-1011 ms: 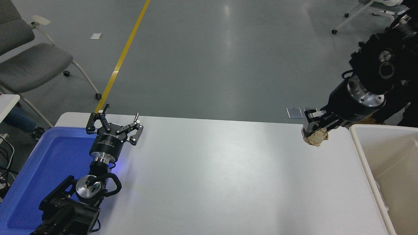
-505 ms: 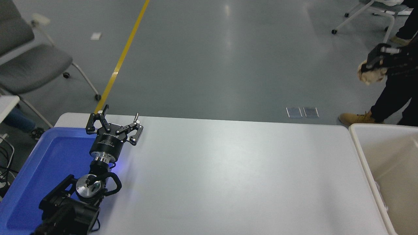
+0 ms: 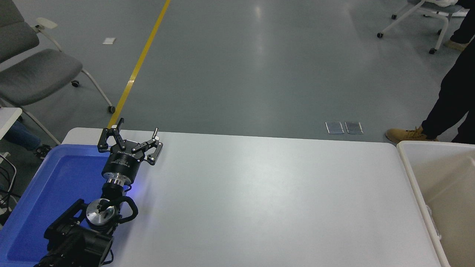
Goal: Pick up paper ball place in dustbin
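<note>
The cream-white dustbin [image 3: 410, 174] stands at the table's right edge, its beige inside partly in view. The paper ball is out of view. My right arm and its gripper are out of view too. My left gripper [image 3: 130, 140] is parked at the lower left, open and empty, over the inner edge of the blue tray.
A shallow blue tray [image 3: 48, 193] lies at the table's left end. A person's dark trouser leg and tan boot [image 3: 404, 134] stand on the floor beyond the table's far right corner. Grey chairs [image 3: 37, 70] stand at the far left and far right.
My right gripper, shut on the paper ball, rose from the table's far right corner up and to the right, then left the picture with the ball. The left arm has not moved.
</note>
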`<state>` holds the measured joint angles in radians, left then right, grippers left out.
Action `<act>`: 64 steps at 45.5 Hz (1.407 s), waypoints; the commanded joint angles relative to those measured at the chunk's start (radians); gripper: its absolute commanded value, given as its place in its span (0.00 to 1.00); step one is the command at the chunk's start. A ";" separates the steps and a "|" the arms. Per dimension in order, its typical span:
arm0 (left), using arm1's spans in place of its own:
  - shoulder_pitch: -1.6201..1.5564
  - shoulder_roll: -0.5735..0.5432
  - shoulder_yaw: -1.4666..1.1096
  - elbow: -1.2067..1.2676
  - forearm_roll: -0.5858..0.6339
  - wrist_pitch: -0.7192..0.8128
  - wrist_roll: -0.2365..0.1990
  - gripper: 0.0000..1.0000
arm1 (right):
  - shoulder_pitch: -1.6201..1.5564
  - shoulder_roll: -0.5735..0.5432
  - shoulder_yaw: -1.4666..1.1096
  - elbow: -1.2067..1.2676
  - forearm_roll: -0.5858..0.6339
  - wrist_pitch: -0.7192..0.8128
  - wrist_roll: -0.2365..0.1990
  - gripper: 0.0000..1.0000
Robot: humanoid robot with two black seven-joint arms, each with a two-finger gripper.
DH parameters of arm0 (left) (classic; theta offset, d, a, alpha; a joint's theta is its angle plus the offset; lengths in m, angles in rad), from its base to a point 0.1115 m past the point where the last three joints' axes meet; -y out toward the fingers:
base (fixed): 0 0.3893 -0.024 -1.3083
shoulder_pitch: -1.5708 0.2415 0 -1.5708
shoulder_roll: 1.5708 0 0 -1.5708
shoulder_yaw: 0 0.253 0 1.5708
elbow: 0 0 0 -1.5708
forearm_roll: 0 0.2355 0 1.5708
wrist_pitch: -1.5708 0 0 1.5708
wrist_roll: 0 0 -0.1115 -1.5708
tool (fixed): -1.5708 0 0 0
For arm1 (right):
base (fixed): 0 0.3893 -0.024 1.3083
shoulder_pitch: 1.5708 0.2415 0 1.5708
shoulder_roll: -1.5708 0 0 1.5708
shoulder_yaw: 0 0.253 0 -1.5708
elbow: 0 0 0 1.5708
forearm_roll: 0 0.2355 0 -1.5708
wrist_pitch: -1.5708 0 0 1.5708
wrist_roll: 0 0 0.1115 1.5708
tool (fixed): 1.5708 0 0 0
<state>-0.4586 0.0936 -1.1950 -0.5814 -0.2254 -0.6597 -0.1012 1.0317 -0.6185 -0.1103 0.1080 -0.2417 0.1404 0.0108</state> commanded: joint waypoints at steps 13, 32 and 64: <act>0.000 0.000 0.000 0.000 0.000 0.000 0.000 0.99 | -0.387 0.284 0.319 -0.179 0.183 -0.211 0.000 0.00; 0.000 0.000 0.000 0.000 0.000 0.002 0.000 0.99 | -0.438 0.287 0.342 -0.177 0.233 -0.203 0.003 0.21; 0.000 0.000 0.000 0.000 0.000 0.000 0.000 0.99 | -0.427 0.263 0.331 -0.177 0.233 -0.199 0.009 1.00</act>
<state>-0.4586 0.0936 -1.1950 -0.5813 -0.2255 -0.6585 -0.1012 0.5956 -0.3427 0.2301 -0.0689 -0.0100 -0.0581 0.0184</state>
